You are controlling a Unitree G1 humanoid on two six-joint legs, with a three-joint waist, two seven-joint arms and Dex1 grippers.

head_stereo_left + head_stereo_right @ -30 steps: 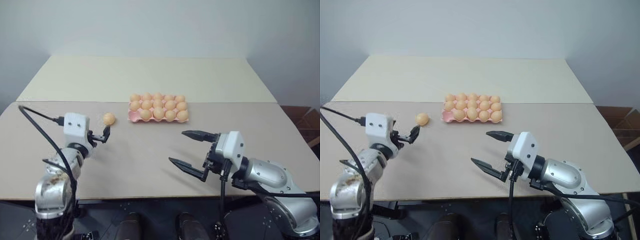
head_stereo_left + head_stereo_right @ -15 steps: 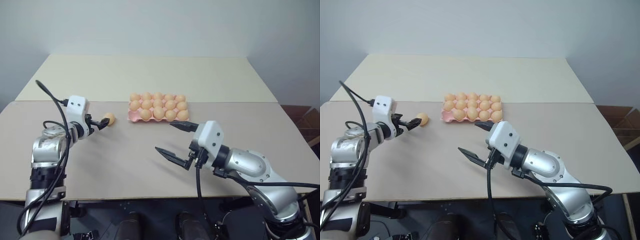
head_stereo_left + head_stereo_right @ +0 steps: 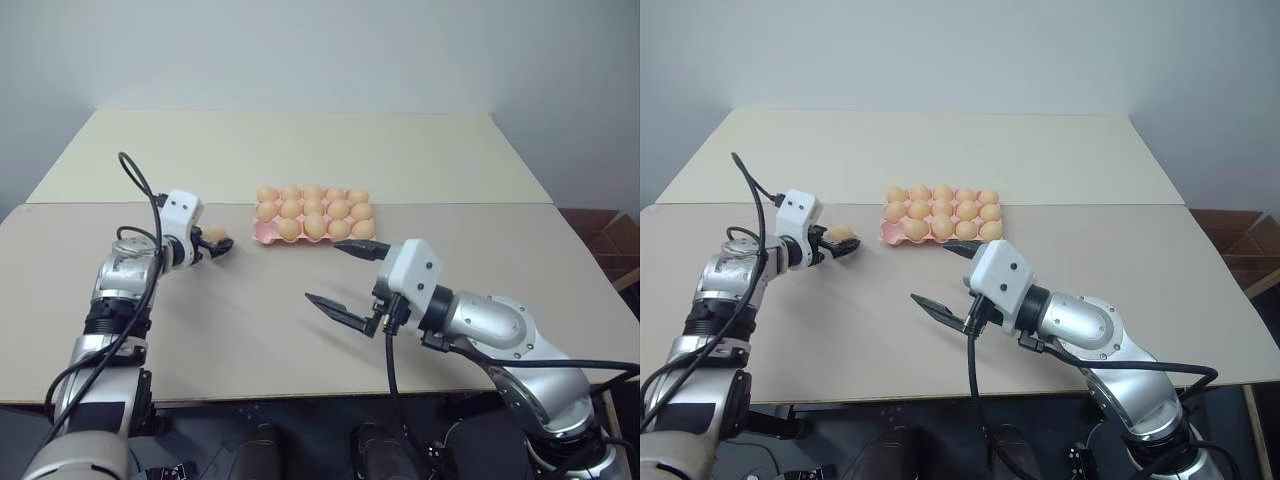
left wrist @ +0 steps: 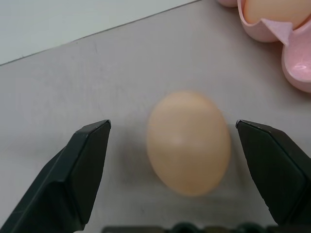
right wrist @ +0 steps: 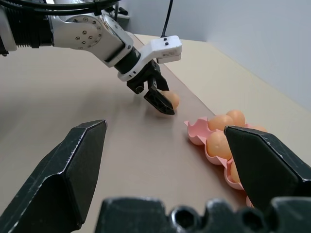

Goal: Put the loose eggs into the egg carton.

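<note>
One loose egg (image 3: 214, 233), light orange-tan, lies on the beige table (image 3: 260, 330) left of the egg carton (image 3: 259, 233). The carton is a pale pink tray holding several eggs; its near-left corner cup looks bare. My left gripper (image 3: 219, 241) is open, its fingers on either side of the egg. In the left wrist view the egg (image 4: 188, 141) sits between the two black fingers (image 4: 80, 174) with a gap on each side. My right gripper (image 3: 325, 272) hangs open over the table in front of the carton, holding nothing. The right wrist view looks past its fingers (image 5: 73, 170) at the left gripper (image 5: 160, 100) and the carton (image 5: 195, 134).
A second, paler table (image 3: 300, 150) adjoins the far edge. A black cable (image 3: 140, 185) loops over my left arm. Brown boxes (image 3: 610, 245) stand on the floor beyond the table's right edge. Open tabletop lies between both arms.
My left gripper has moved forward to the loose egg, and its open fingers now straddle it. The right gripper has shifted a little to the left, still open.
</note>
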